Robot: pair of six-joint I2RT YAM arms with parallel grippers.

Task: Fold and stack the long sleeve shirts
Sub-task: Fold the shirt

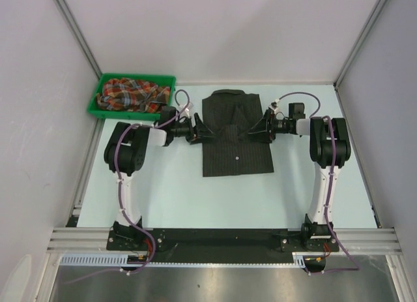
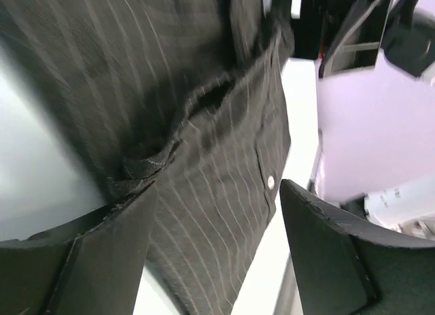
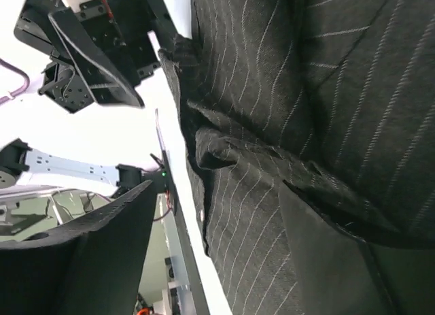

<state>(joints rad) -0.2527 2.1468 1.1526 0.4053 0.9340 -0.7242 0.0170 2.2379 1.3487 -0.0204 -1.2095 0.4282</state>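
Note:
The black pinstriped shirt (image 1: 236,135) lies flat in the middle of the table, collar away from the arms and sleeves tucked in. My left gripper (image 1: 199,131) is at its left edge and my right gripper (image 1: 260,129) at its right edge, both at chest height. In the left wrist view the gripper (image 2: 219,192) stands open, with the shirt (image 2: 204,90) running between its fingers. The right gripper (image 3: 217,189) is open too, straddling a wrinkled edge of the shirt (image 3: 306,90). The plaid shirt (image 1: 130,93) lies crumpled in the green bin (image 1: 95,101).
The green bin stands at the back left, close behind the left arm's elbow. White walls with metal frame posts enclose the table on three sides. The left gripper (image 3: 88,56) shows across the shirt in the right wrist view.

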